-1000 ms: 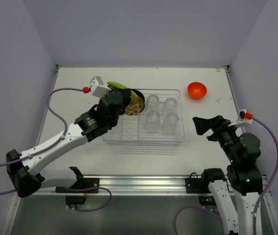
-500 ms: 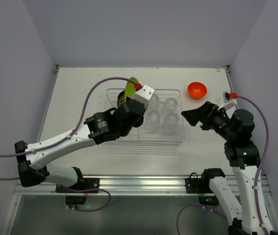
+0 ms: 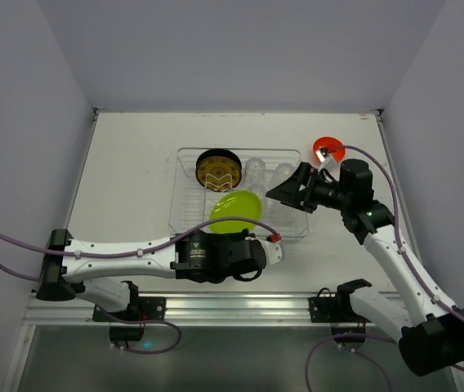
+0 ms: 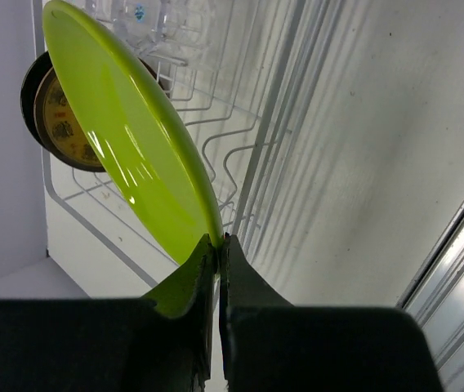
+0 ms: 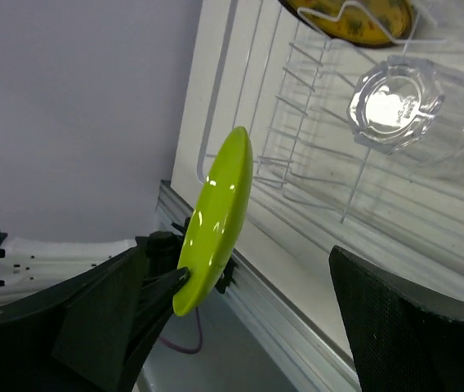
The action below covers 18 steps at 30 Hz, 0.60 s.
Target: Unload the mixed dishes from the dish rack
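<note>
My left gripper (image 3: pixel 240 237) is shut on the rim of the yellow-green plate (image 3: pixel 234 211) and holds it tilted above the near side of the clear dish rack (image 3: pixel 185 222). In the left wrist view the fingertips (image 4: pixel 218 245) pinch the plate's (image 4: pixel 126 139) lower edge. The black plate (image 3: pixel 218 170) stands in the rack's far left slots. Clear tumblers (image 3: pixel 255 167) sit in the rack's right half, partly hidden by my open, empty right gripper (image 3: pixel 287 189) above them. The orange-red bowl (image 3: pixel 327 148) lies on the table at the far right. The right wrist view shows the plate (image 5: pixel 216 216) and more than one tumbler (image 5: pixel 395 102).
The metal rail (image 3: pixel 240 306) runs along the table's near edge. The left arm stretches low across the front of the table. Grey walls close in the left, right and far sides.
My left arm has lowered the yellow-green plate from the rack's far left and swung it to the rack's near side. My right arm has moved left, from beside the rack to over the tumblers.
</note>
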Motion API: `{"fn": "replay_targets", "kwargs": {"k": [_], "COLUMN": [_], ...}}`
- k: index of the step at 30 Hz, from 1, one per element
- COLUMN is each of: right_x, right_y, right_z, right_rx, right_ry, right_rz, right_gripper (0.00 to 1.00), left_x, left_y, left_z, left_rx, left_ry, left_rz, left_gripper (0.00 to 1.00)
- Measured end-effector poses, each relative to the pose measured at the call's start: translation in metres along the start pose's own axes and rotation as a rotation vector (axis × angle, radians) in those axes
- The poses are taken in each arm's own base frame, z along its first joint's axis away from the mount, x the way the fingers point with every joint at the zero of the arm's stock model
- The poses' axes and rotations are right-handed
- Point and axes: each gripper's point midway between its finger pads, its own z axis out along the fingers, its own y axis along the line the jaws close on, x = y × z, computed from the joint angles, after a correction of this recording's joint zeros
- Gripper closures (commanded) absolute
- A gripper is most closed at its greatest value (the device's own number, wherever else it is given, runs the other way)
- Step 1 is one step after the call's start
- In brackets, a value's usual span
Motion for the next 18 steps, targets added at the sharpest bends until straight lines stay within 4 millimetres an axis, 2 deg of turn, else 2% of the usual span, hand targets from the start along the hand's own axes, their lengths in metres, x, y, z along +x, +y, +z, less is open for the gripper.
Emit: {"fn": "replay_targets", "kwargs": {"k": [4, 6, 8, 9, 10, 11, 15, 18], "right_x": [0.027, 0.034, 0.040, 0.044, 0.047, 0.049, 0.051, 0.050], "right_y": [-0.008, -0.010, -0.011, -0.010, -0.010, -0.010, -0.008, -0.008], "right_z": [0.022, 0.028, 0.034, 0.036, 0.038, 0.039, 0.041, 0.042], "right_rx": [0.057, 0.085, 0.099, 0.103, 0.104, 0.105, 0.114, 0.115], "right_ry": [0.099, 0.123, 0.152, 0.166, 0.180, 0.186, 0.196, 0.198], "right_rz": [-0.010, -0.028, -0.048, -0.058, -0.067, -0.071, -0.095, -0.098], "right_gripper": [0.06, 0.11, 0.21, 0.31, 0.36, 0.40, 0.47, 0.48], "left_x": [0.008, 0.011, 0.012, 0.012, 0.012, 0.013, 0.020, 0.024], "left_y": [-0.006, -0.005, -0.004, -0.004, -0.004, -0.004, -0.007, -0.008], "left_z": [0.002, 0.002, 0.003, 0.002, 0.002, 0.002, 0.005, 0.006], "left_rx": [0.001, -0.013, -0.024, -0.027, -0.032, -0.037, -0.048, -0.051], "left_ry": [0.021, 0.032, 0.038, 0.039, 0.040, 0.042, 0.061, 0.071], "left_rz": [0.093, 0.124, 0.147, 0.159, 0.168, 0.177, 0.220, 0.236], "left_gripper": [1.00, 1.00, 1.00, 1.00, 1.00, 1.00, 1.00, 1.00]}}
